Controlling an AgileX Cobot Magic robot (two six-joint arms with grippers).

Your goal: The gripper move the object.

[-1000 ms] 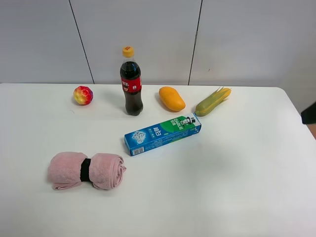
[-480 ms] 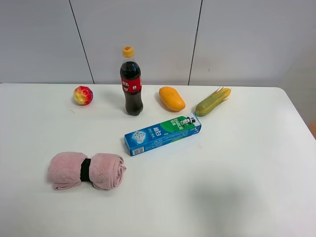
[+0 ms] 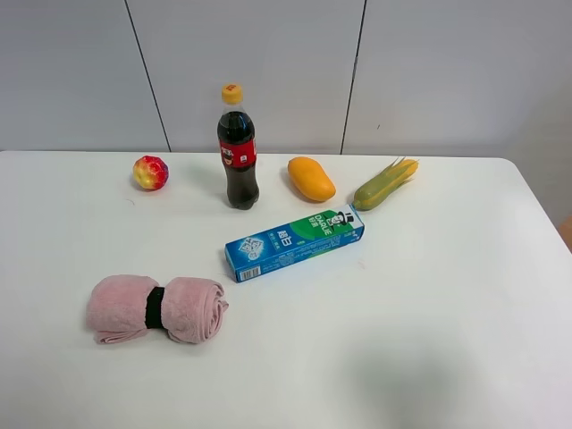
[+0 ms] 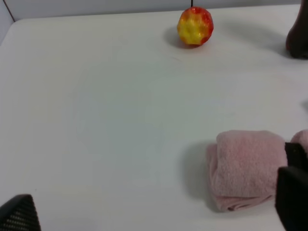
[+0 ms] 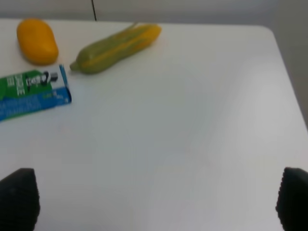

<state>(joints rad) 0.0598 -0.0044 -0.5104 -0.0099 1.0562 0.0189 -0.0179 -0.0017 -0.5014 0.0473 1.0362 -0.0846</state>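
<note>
In the right wrist view, you see the right gripper (image 5: 154, 197) only as two dark fingertips (image 5: 18, 198) at the lower corners of the picture, spread wide apart with bare table between them; it holds and touches nothing. In the left wrist view, the left gripper (image 4: 154, 204) likewise shows one dark tip in each lower corner, wide apart and empty; its far tip overlaps the rolled pink towel (image 4: 248, 168) in the picture, though you cannot tell whether they touch.

Everything rests on a white table (image 3: 429, 295) set against a pale panelled wall (image 3: 250, 63). The mango (image 3: 311, 178) lies near the table's back edge, between the cola bottle (image 3: 238, 147) and the corn cob (image 3: 384, 184), apart from both, with the toothpaste box (image 3: 294, 241) lying just in front of it. A red-and-yellow ball (image 3: 150, 172) sits left of the bottle, and the towel lies towards the front left.

From the high camera you see neither arm. The right wrist camera looks across the table towards the mango (image 5: 37, 41), which lies well beyond the fingertips.
</note>
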